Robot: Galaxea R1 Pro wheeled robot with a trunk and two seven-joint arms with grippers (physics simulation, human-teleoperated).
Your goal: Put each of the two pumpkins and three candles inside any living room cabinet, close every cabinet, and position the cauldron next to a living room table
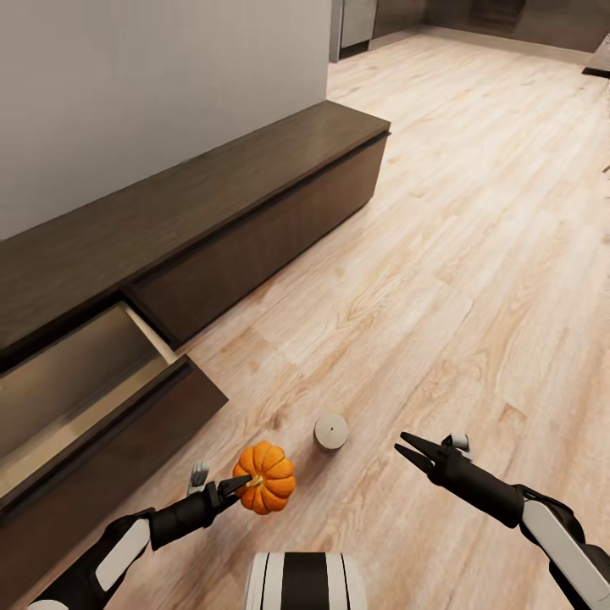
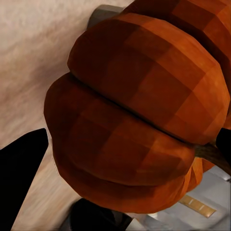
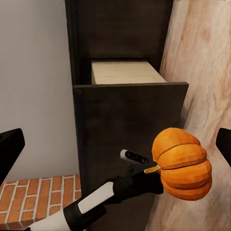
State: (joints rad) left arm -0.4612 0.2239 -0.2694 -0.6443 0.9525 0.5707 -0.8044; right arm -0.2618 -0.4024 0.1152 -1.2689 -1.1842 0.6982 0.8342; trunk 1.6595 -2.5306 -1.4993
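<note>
Left gripper clamped on one pumpkin by its body, one candle beside, right gripper apart, cabinet drawer open

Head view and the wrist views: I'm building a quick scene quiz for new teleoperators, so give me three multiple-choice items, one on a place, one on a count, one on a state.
1. Where is the candle?
A. on the wood floor
B. in the drawer
C. on the cabinet top

2. How many pumpkins show?
A. one
B. two
C. three

3. The cabinet drawer nearest the robot is:
A. pulled open
B. shut
C. removed

Key:
1 A, it stands on the floor beside the pumpkin.
2 A, a single orange one, at the left gripper.
3 A, its pale inside shows.
</note>
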